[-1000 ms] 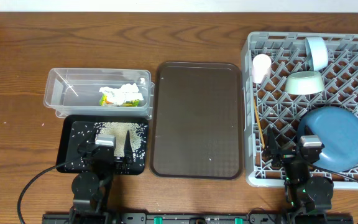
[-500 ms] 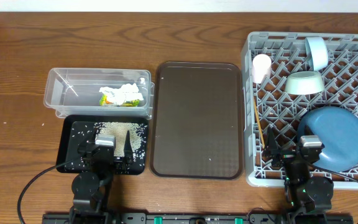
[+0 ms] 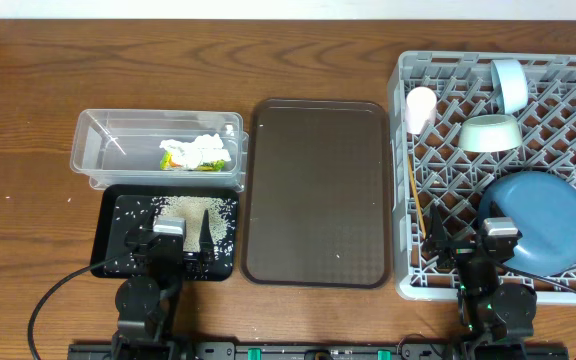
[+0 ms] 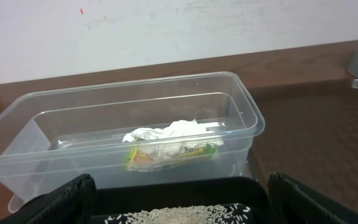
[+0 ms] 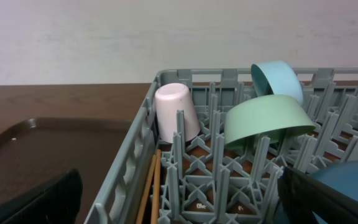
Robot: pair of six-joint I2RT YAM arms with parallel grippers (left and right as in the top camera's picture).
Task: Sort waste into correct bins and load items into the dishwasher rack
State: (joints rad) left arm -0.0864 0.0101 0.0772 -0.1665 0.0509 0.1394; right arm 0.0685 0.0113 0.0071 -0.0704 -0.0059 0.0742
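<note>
Waste (image 3: 200, 150) binned, dishes racked: both end effectors are spread wide, and nothing is gripped.
The napkin (image 3: 206, 146) and wrapper (image 3: 172, 160) are seen in the clear tub (image 3: 103, 135), and the rice grains (image 3: 196, 208) lie loose in the shallow black tray (image 3: 108, 255). The plate (image 3: 548, 215), cup (image 3: 420, 108) and chopsticks (image 3: 414, 195) are lodged in the rack (image 3: 404, 270). Trouble could be caused by a low sweep of the left end effector (image 3: 168, 242) — grains would be pushed over that low rim onto the table (image 3: 28, 100) — or by the right end effector (image 3: 471, 248) being snagged on pegs beside the plate.
</note>
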